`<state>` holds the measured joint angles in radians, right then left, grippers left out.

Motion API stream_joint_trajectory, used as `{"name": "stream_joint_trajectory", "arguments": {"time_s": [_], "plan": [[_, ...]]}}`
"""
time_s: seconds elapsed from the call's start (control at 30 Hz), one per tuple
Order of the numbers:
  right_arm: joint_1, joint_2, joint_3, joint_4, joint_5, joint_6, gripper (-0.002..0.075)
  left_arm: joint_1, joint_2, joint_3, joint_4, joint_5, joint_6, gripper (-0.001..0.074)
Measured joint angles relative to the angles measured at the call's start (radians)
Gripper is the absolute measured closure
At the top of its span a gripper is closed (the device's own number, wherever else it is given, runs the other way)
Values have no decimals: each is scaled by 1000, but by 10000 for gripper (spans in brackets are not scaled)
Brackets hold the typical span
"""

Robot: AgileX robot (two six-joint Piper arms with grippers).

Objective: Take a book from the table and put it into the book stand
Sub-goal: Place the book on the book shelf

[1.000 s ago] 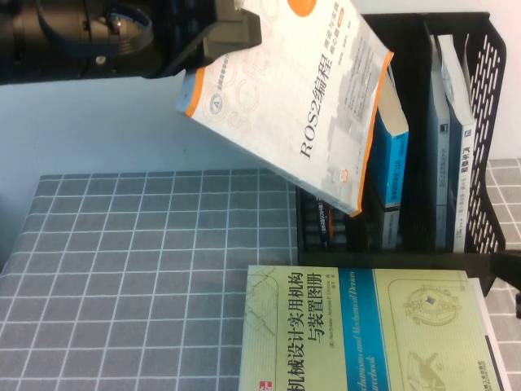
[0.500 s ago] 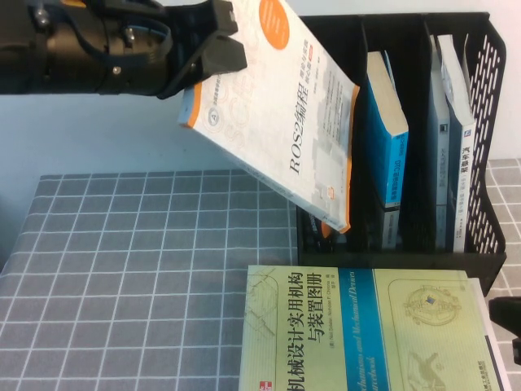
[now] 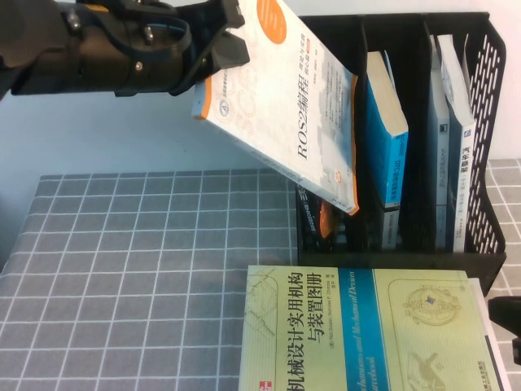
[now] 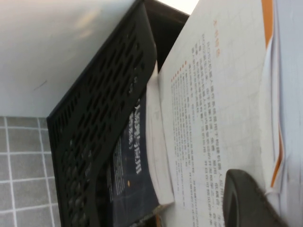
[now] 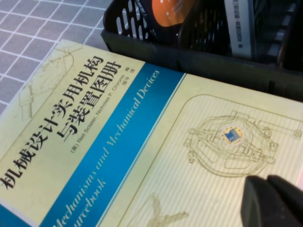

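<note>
My left gripper (image 3: 226,42) is shut on a white and orange ROS2 book (image 3: 297,106) and holds it tilted in the air. The book's lower corner is at the front of the left slot of the black book stand (image 3: 488,73). In the left wrist view one finger (image 4: 248,198) presses the book's printed back cover (image 4: 222,104), beside the stand's perforated wall (image 4: 99,127). My right gripper (image 5: 274,201) is shut and empty just above a green and blue mechanisms book (image 3: 366,330) lying flat on the table at the front right; that book also shows in the right wrist view (image 5: 142,142).
Several books stand upright in the stand, a blue one (image 3: 387,138) in the middle slot and others (image 3: 456,155) at the right. The grey checked tablecloth (image 3: 138,269) covers the table. A white wall is behind.
My left gripper has turned and moved down with the ROS2 book, bringing it more upright and its lower corner closer to the stand's left slot. The right arm has moved down a little.
</note>
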<state>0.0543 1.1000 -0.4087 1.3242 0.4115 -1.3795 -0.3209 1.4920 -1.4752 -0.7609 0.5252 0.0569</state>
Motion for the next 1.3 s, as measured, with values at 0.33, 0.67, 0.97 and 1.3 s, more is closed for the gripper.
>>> {"name": "stream_joint_trajectory", "arguments": {"time_s": [0.33, 0.67, 0.97, 1.3], "plan": [[0, 0, 0, 0, 16, -4, 729, -75, 45, 0, 98, -106, 0, 635], [0, 0, 0, 2, 47, -7, 729, -90, 88, 0, 226, -89, 8, 635], [0, 0, 0, 44, 67, -11, 729, -95, 156, 0, 207, -205, -27, 635], [0, 0, 0, 56, 79, -16, 729, -138, 185, -1, 204, -252, -23, 626]]}}
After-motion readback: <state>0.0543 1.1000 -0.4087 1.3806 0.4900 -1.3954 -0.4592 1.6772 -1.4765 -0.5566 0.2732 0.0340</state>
